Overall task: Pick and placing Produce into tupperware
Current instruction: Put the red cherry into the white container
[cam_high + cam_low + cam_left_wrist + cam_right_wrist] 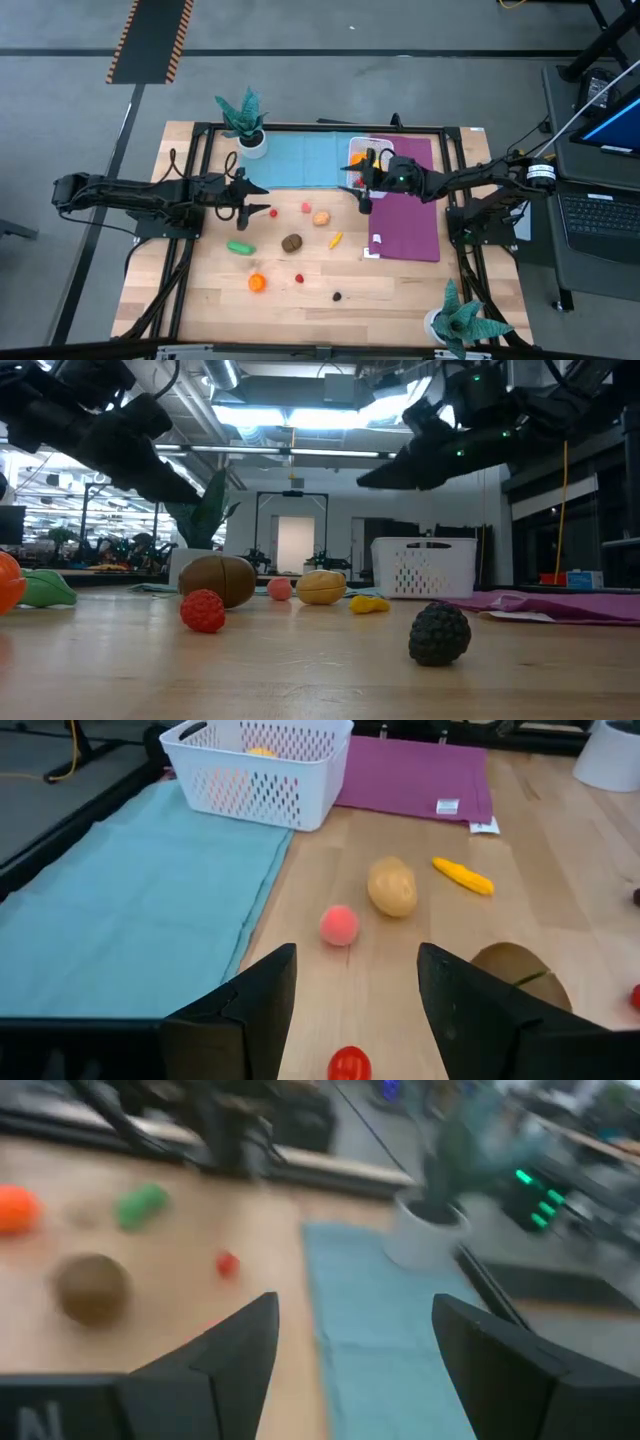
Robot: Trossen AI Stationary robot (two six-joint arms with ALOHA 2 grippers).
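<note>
Right claw [364,186], fingers spread and empty, beside the white tupperware [362,152] at the counter's far edge. Left claw [247,199], also spread and empty, above a small red piece [348,1064]. Produce lies scattered mid-counter.

A blue mat [300,160] and purple mat [408,225] lie between two potted plants [245,120].
</note>
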